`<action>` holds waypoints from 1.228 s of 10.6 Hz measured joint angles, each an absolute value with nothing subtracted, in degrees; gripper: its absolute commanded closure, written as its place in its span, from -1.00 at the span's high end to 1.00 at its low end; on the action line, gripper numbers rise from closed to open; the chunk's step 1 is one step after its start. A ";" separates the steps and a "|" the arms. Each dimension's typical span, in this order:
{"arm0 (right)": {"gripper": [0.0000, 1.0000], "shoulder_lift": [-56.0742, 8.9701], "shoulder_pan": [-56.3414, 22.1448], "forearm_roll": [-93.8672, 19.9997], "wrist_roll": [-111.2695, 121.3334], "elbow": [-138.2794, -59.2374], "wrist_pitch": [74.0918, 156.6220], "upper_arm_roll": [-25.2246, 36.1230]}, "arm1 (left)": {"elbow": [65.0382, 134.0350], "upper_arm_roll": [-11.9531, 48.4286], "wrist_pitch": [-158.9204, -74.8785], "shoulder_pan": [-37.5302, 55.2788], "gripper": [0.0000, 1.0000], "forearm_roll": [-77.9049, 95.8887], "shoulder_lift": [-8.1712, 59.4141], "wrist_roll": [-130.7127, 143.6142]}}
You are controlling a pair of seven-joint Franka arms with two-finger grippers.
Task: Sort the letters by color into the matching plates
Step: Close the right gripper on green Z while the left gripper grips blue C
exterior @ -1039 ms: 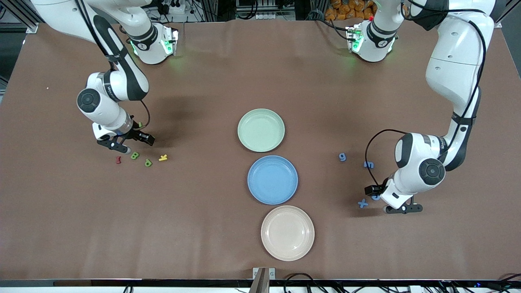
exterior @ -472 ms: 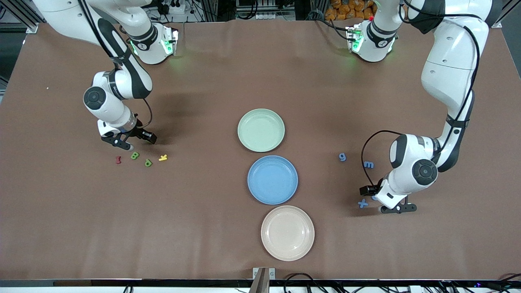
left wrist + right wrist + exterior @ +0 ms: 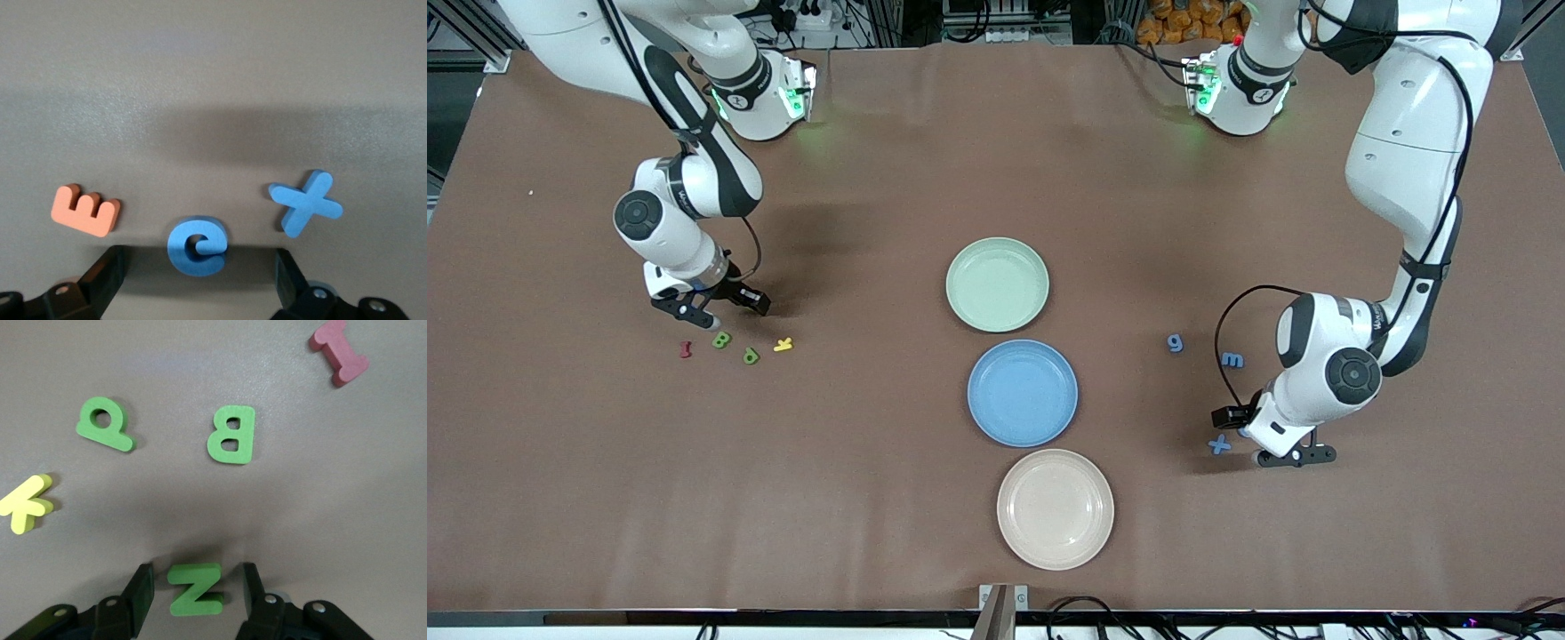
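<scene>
1. The green Z (image 3: 195, 589) lay flat on the counter (image 3: 871, 178) toward the right arm's end, and I saw it only in the right wrist view.
2. The right claw (image 3: 195, 583) was down around that Z, fingers spread, one on each side, with a thin gap showing on both sides, so nothing was pinched.
3. Nearer the front camera than that claw lay a green B (image 3: 721, 339) and a looped green letter (image 3: 751, 356), close together, with a yellow K (image 3: 783, 344) and a red I (image 3: 686, 349) at the two ends of that little row.
4. The blue c (image 3: 197, 245) lay flat toward the left arm's end, between the wide-spread fingers of the left claw (image 3: 198, 259), and neither finger touched it.
5. A blue x (image 3: 1219, 444) lay just beside the c, and an orange E (image 3: 86, 210) lay at its other flank.
6. A blue g (image 3: 1176, 343) and a blue m (image 3: 1232, 360) lay farther from the front camera than the x, apart from each other.
7. The plates stood in a line mid-counter, none holding a letter: the green plate (image 3: 997, 284) farthest from the front camera, the blue plate (image 3: 1023, 393) next, and a beige plate (image 3: 1055, 508) nearest.
</scene>
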State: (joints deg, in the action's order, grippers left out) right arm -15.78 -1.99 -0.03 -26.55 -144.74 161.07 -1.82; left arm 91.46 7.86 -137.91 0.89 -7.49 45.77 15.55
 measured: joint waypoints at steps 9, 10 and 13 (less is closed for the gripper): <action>-1.00 -15.85 -2.23 -0.03 -26.64 -144.80 161.15 -1.81 | 88.96 7.83 -138.21 0.50 1.00 -7.49 47.28 15.54; -1.00 -15.83 -2.24 -0.03 -26.64 -144.77 161.07 -1.82 | 88.95 7.83 -138.21 0.50 1.00 -7.49 47.28 15.54; -1.00 -15.14 -2.27 -0.03 -26.70 -144.56 159.21 -2.00 | 88.85 7.83 -138.21 0.49 -1.00 -7.49 47.27 15.54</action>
State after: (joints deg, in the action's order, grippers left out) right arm -15.14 -2.27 -0.03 -26.70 -144.56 159.21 -2.00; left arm 88.85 7.83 -138.21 0.49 -7.49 47.27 15.54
